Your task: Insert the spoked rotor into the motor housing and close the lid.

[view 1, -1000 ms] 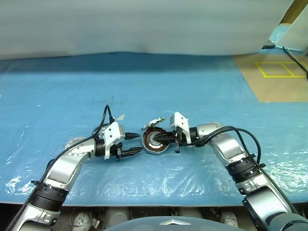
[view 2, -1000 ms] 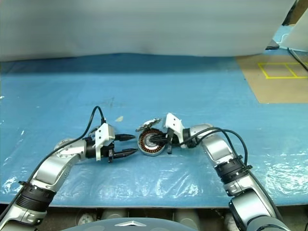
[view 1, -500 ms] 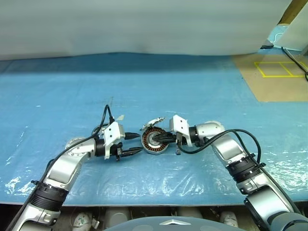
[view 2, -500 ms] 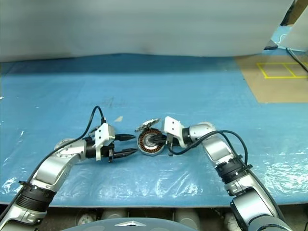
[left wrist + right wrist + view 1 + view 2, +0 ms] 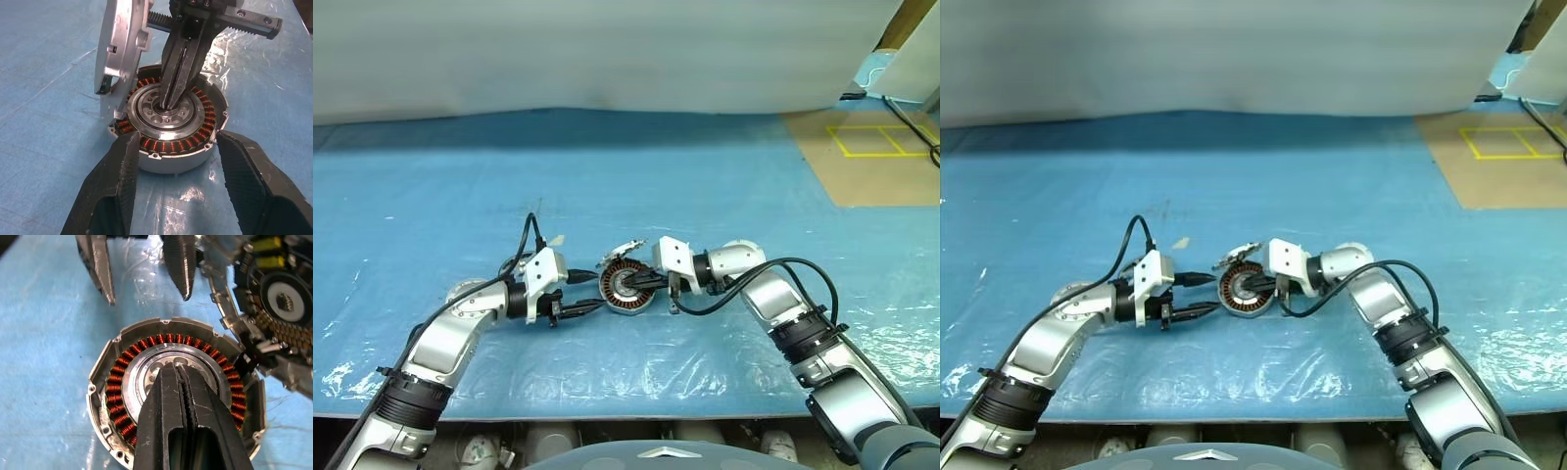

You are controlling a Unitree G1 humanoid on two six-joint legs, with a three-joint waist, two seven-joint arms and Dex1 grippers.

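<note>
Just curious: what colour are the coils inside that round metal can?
Copper-orange windings, clearest in the right wrist view.

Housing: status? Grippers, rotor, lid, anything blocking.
Right gripper shut, tips at the rotor hub, rotor seated in housing. Left gripper open, tips just short of housing. Lid upright on edge beside it, not closed. Right gripper blocking the lid.

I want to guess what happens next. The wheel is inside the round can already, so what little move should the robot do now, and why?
Probably lift the right gripper out of the wheel's middle. Its shut tips press there, the wheel sits inside the copper ring of the can, and the lid stands tilted up at the rim. The arm blocks the lid from coming down.
</note>
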